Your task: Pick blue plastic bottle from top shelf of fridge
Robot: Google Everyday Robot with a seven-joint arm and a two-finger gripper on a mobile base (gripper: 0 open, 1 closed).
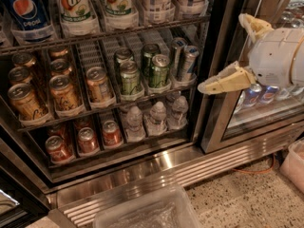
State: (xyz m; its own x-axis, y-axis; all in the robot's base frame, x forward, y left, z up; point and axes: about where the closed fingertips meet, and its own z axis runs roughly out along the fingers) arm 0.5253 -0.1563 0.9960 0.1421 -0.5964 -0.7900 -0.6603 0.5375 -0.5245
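The fridge [161, 163] stands open on the left, with a dark inside and wire racks. On the top shelf [118, 33] only the lower parts of the bottles show. From left there is a dark blue Pepsi bottle [26, 11], then two white-and-green soda bottles [76, 6]. To their right stand two pale-labelled bottles; the Pepsi bottle looks like the blue plastic bottle, with cap out of view. My gripper [221, 52] is open and empty, to the right of the shelves in front of the door post, below top shelf height.
Orange and green cans [130, 77] fill the second rack. Small water bottles [156, 118] and red cans [88, 139] stand on the third. A closed glass door [266, 108] is behind my gripper. A clear plastic bin [147, 213] sits on the floor in front.
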